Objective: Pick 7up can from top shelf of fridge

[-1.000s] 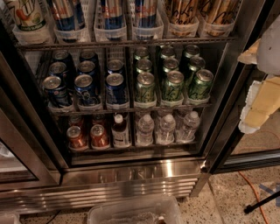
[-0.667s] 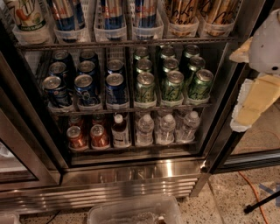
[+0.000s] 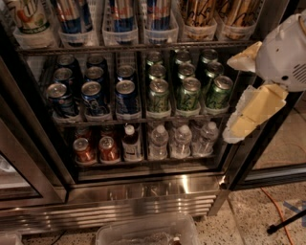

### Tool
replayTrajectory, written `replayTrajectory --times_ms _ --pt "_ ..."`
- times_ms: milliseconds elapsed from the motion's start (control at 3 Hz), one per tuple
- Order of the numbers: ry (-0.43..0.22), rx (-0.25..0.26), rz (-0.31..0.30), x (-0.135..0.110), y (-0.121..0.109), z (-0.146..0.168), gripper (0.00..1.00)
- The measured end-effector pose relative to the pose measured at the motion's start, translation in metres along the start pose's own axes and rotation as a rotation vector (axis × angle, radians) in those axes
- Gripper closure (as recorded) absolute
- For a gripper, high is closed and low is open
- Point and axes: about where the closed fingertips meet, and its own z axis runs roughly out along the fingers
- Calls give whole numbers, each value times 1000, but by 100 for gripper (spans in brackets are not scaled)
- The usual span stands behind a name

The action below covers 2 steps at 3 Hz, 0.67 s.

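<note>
The fridge (image 3: 143, 189) stands with its door open, dark frame and shiny steel base. The top shelf (image 3: 138, 48) is a dark wire rack with clear bins of tall cans along the top of the view. The 7up can (image 3: 27, 14), whitish with green lettering and a red-orange spot, stands in the far-left bin; its top is cut off by the view's edge. My gripper (image 3: 230, 99) hangs at the right, in front of the fridge's right frame, at the height of the middle rack. It is open and empty, far right of and below the 7up can.
The middle rack holds blue cans (image 3: 94, 93) on the left and green cans (image 3: 189, 93) on the right. Below stand red cans (image 3: 95, 149) and water bottles (image 3: 181, 141). A clear plastic tub (image 3: 148, 232) sits on the floor in front. An orange cable (image 3: 277, 210) lies at right.
My gripper and white wrist have come in from the right edge, moving left toward the fridge. Nothing in the fridge has moved.
</note>
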Motion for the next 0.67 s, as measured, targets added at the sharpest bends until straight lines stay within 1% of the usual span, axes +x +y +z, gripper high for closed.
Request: replayTrajectory --times_ms 333,667 --pt "-204 26 49 -28 6 16 0" --pt "-387 72 113 -50 12 25 0"
